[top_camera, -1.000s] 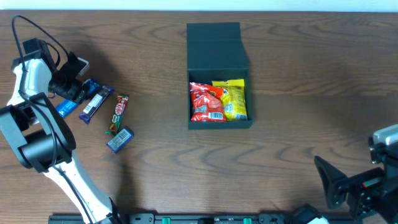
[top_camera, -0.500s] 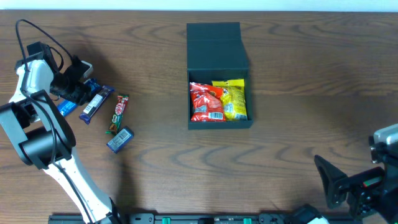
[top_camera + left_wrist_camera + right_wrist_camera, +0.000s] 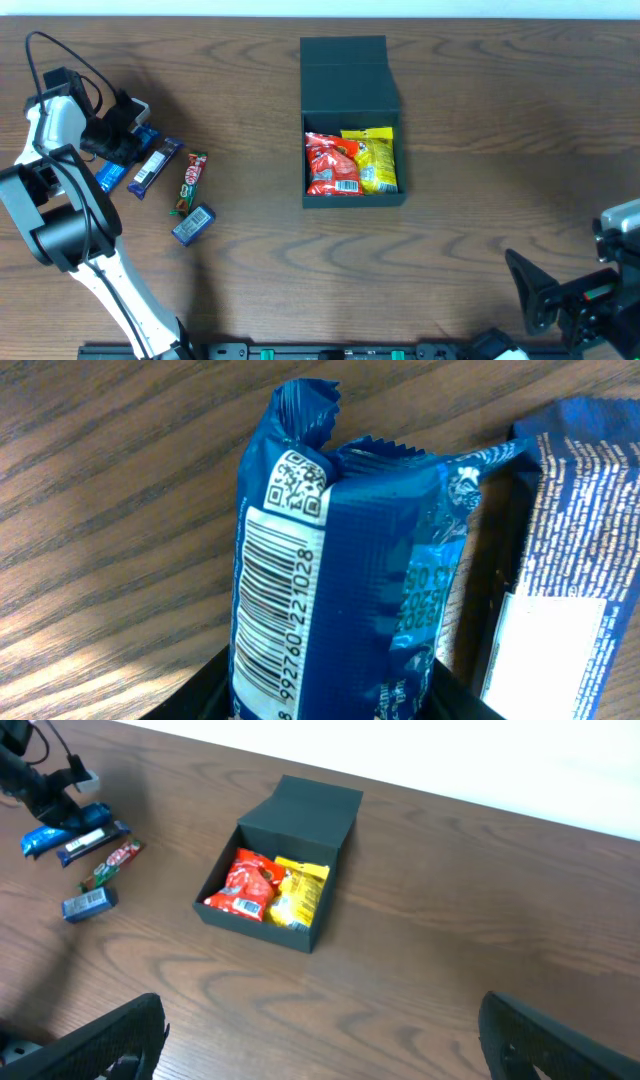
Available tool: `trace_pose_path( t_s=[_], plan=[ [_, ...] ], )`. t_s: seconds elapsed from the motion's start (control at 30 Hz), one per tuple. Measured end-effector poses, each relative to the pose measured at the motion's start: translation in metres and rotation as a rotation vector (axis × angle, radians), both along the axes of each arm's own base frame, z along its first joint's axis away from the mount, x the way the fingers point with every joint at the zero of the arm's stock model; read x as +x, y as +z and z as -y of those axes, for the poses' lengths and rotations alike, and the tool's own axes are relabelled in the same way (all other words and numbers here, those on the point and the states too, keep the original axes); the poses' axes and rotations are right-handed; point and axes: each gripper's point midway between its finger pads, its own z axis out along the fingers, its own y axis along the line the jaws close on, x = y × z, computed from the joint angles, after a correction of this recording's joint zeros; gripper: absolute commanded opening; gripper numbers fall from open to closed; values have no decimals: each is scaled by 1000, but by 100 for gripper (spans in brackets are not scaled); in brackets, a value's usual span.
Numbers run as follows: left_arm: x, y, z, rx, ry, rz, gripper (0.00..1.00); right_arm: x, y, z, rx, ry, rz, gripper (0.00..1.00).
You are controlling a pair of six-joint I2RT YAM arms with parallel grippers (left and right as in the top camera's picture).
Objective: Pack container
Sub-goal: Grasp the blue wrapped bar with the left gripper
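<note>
The container (image 3: 352,199) is a dark teal-grey box in the middle of the table, its flap lid (image 3: 345,75) folded back. A red packet (image 3: 330,165) and a yellow packet (image 3: 375,160) lie inside it. Far left, my left gripper (image 3: 112,150) sits down over a blue snack packet (image 3: 108,175). In the left wrist view the packet (image 3: 330,580) fills the space between my black fingers (image 3: 200,695), which touch it on both sides. My right gripper (image 3: 325,1030) hangs open and empty above the front right of the table, well away from the container (image 3: 250,925).
Beside the blue packet lie a dark blue bar (image 3: 155,165), a green and red bar (image 3: 188,183) and a small blue packet (image 3: 193,224). The dark blue bar (image 3: 560,560) lies right against the gripped packet. The table's back edge runs just behind the lid.
My left gripper's jaws have closed in on the blue snack packet after a slight shift of the arm. The right arm and the container have not moved.
</note>
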Motion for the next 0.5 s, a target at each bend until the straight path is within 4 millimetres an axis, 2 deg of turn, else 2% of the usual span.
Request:
trace_pose_path(
  t_s=[0.07,0.13,0.2,0.23,0.37,0.5],
  plan=[
    [0,0,0,0,1,0,36,0,0,0,0,0,0,99],
    [0,0,0,-1,6,-1,29,0,0,0,0,0,0,99],
    [0,0,0,-3,20,-2,9,0,0,0,0,0,0,99],
    [0,0,0,-4,25,-2,6,0,0,0,0,0,0,99],
    [5,1,-1,-7,88,7,6,1,1,0,3,-1,5,99],
    [17,11,1,-31,258,12,6,2,3,-1,7,-1,13,99]
  ],
)
